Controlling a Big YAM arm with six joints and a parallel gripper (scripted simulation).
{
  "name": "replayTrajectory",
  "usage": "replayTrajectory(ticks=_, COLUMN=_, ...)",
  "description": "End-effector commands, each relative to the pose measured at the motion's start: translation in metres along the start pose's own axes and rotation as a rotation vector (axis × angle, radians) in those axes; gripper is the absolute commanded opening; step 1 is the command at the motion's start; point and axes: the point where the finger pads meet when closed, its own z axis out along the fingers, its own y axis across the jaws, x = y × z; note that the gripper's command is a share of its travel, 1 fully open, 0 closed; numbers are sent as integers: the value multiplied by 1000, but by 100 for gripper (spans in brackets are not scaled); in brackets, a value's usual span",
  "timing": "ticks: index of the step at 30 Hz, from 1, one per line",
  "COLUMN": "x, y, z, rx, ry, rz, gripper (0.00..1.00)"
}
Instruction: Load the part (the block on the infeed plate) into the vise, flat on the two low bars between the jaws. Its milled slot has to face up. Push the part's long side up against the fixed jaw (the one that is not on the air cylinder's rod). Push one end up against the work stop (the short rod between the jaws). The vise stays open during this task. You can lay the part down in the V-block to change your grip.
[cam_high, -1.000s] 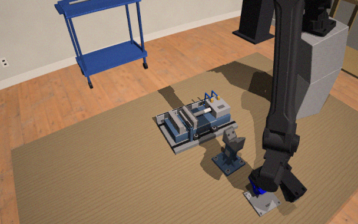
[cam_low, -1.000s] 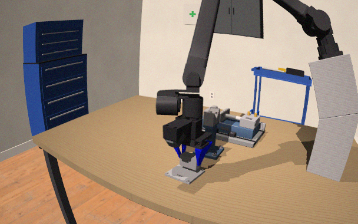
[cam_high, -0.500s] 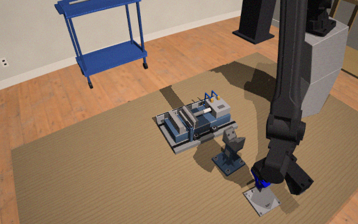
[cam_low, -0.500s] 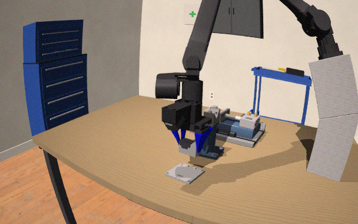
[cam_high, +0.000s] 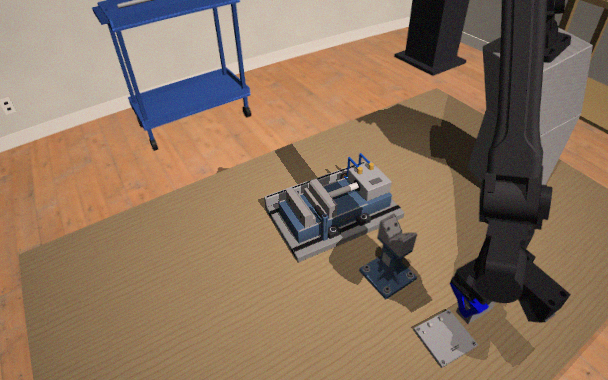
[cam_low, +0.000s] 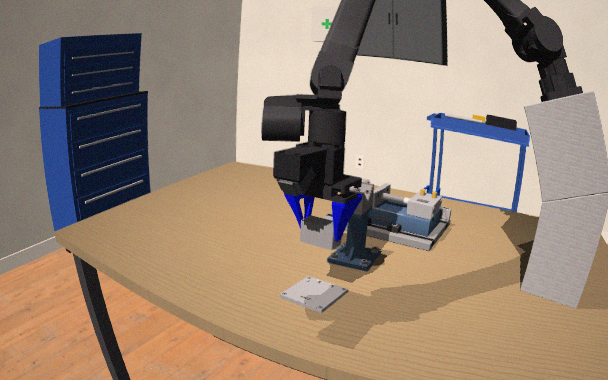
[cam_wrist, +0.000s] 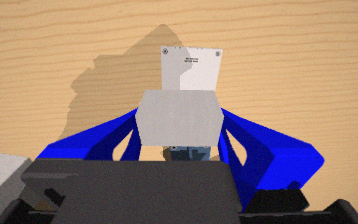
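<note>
My gripper (cam_high: 471, 306) (cam_low: 320, 230) (cam_wrist: 179, 112) is shut on the grey block (cam_low: 317, 237) (cam_wrist: 180, 125), with a blue finger at each side. It holds the block in the air, above the infeed plate (cam_high: 438, 341) (cam_low: 306, 291) (cam_wrist: 172, 70). The block's face toward the wrist camera is plain; no slot shows. The vise stands open: the fixed jaw (cam_high: 301, 209) is at the left in the top view, the moving jaw (cam_high: 324, 199) is on the cylinder rod (cam_high: 343, 191). The low bars and work stop are not clear.
The V-block (cam_high: 395, 236) stands on a blue pedestal (cam_high: 387, 277) (cam_low: 356, 235) between the infeed plate and the vise. The air cylinder (cam_high: 369, 184) (cam_low: 424, 205) with its blue hoses is at the vise's far end. Black knobs (cam_high: 363, 218) stick out along the vise's near side.
</note>
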Motion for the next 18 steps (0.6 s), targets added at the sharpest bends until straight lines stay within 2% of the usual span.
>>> replayTrajectory(ticks=1, x=19, y=-16, z=-39, rx=18, ry=31, rz=39, gripper=0)
replayTrajectory(ticks=12, x=18, y=-14, z=-79, rx=18, ry=31, rz=39, gripper=0)
replayTrajectory(ticks=18, x=18, y=-14, z=-90, rx=18, ry=31, rz=39, gripper=0)
